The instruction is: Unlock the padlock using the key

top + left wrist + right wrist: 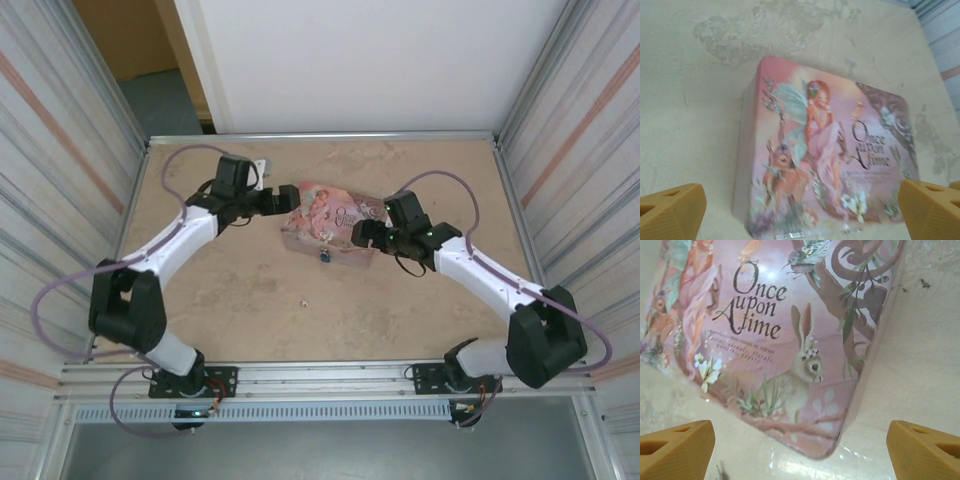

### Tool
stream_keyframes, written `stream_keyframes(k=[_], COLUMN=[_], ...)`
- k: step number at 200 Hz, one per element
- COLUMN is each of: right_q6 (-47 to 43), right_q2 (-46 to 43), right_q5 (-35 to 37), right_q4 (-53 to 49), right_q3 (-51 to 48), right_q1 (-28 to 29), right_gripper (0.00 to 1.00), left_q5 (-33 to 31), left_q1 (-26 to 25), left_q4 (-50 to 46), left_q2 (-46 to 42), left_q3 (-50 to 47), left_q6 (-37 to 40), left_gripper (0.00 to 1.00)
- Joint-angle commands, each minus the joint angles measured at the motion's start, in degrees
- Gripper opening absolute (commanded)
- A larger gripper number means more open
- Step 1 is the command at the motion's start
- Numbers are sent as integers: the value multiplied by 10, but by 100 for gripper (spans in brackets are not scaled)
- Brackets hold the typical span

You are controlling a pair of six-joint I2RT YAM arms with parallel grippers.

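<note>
Spread wide with nothing pinched between them, the jaws of the left gripper sit at the left end of a pink rectangular metal tin printed with a fairy and the words "Once upon a time". In the left wrist view its two yellow-orange fingers stand at the bottom corners. The tin's lid lies ahead of them and in the gap between them, and neither finger touches it as far as can be seen.

Between the two sets of jaws, at the middle of the tin's near side, is the tiny blue-teal padlock with a thin metal shackle. It is closer to the right jaws than to the left and clear of both. Nearer the arm bases, on the tan speckled tabletop, lies a small pale speck, too small to identify.

At the tin's right end, the right gripper also has its jaws held far apart and empty. In the right wrist view the tin's rounded near corner, with its printed rabbit, reaches into the gap between the yellow-orange fingers.
</note>
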Motion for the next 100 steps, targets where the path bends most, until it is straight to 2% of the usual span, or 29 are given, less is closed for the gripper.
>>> stream_keyframes(k=[1, 45, 100], right_q6=[-27, -11, 12], right_q2=[-28, -21, 91], right_q5=[1, -60, -99], right_q4=[-52, -33, 11], right_q3=[0, -13, 6], right_q1=[27, 116, 214], right_gripper=[83, 74, 64], left_q5=[-6, -6, -6], left_q1=[-3, -6, -11], left_q4=[-14, 1, 9], left_q2=[-75, -248, -426], left_q3=[-55, -201, -354], left_q6=[7, -43, -141], left_gripper=[98, 95, 90])
